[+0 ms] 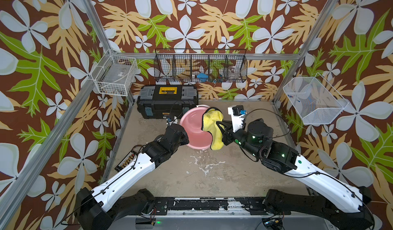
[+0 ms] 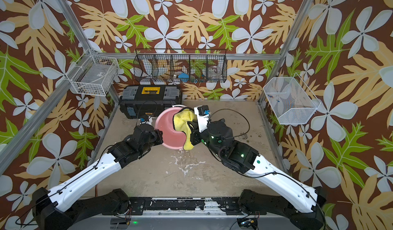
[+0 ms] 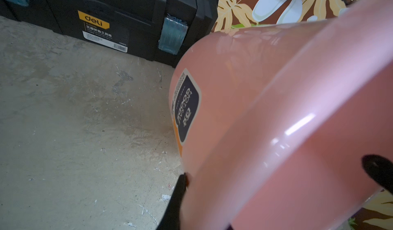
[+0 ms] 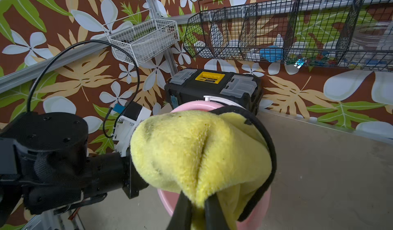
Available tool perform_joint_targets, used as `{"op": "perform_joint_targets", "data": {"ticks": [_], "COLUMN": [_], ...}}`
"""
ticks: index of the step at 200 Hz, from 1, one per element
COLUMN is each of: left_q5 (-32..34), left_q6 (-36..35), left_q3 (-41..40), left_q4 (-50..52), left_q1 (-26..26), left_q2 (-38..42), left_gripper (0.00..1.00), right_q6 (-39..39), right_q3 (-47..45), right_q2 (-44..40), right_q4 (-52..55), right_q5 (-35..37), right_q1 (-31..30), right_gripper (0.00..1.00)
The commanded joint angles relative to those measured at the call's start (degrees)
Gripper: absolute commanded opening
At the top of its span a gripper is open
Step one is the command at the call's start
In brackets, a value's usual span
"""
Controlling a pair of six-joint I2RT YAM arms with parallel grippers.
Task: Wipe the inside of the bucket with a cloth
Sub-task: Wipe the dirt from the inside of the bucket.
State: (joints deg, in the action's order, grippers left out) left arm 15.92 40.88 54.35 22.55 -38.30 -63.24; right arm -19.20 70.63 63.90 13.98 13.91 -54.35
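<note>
The pink bucket (image 1: 192, 129) (image 2: 168, 126) stands tilted on the floor, its open mouth facing up and forward, in front of the toolbox. My left gripper (image 1: 185, 137) (image 2: 160, 138) is shut on the left rim. In the left wrist view its fingers (image 3: 180, 197) straddle the bucket (image 3: 276, 90) wall next to the dark label (image 3: 187, 109). My right gripper (image 1: 222, 127) (image 2: 190, 126) (image 4: 197, 207) is shut on the yellow cloth (image 1: 212, 120) (image 2: 182, 118) (image 4: 191, 150). The cloth hangs bunched over the right rim, partly above the mouth, and hides part of the bucket (image 4: 191, 107).
A black-and-yellow toolbox (image 1: 168, 101) (image 3: 117, 12) (image 4: 212, 84) sits right behind the bucket against the back wall. A white wire basket (image 1: 114, 75), a black wire rack (image 1: 201, 68) and a white mesh basket (image 1: 314, 100) hang on the walls. A flat dark case (image 1: 127, 161) lies by the left wall.
</note>
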Motion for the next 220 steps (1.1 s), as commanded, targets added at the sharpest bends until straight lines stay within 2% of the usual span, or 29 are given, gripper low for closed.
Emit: {"op": "perform_joint_targets", "data": {"ticks": [1,65,82,146,220], "left_q5": [-3.97,-14.47,-16.29,-24.01,-26.71], "left_q6": [1.83,6.35,7.24,11.72,15.58], "left_q3": [0.39,1.46,1.88,2.03,-0.99], "left_q4": [-0.77,-0.59,-0.78,-3.18,-6.08], "left_q1": [0.07,0.07,0.07,-0.09,-0.72], "left_q2": [0.35,-0.13,-0.49,0.26,3.64], "left_gripper": [0.00,0.00,0.00,0.00,0.00], "right_q6": [1.59,-0.13,-0.78,-1.84,-10.79], "right_q3": [-0.52,-8.97,-7.85,-5.25,-3.20], "right_q2": [2.53,8.57,12.01,24.25,31.90], "right_q4": [-3.46,-12.80,-13.36,-18.23,-21.71], "right_q5": [2.74,8.77,9.93,22.47,37.01], "right_q1": [-0.06,-0.06,-0.23,-0.32,0.06], "right_gripper": [0.00,0.00,0.00,0.00,0.00]}}
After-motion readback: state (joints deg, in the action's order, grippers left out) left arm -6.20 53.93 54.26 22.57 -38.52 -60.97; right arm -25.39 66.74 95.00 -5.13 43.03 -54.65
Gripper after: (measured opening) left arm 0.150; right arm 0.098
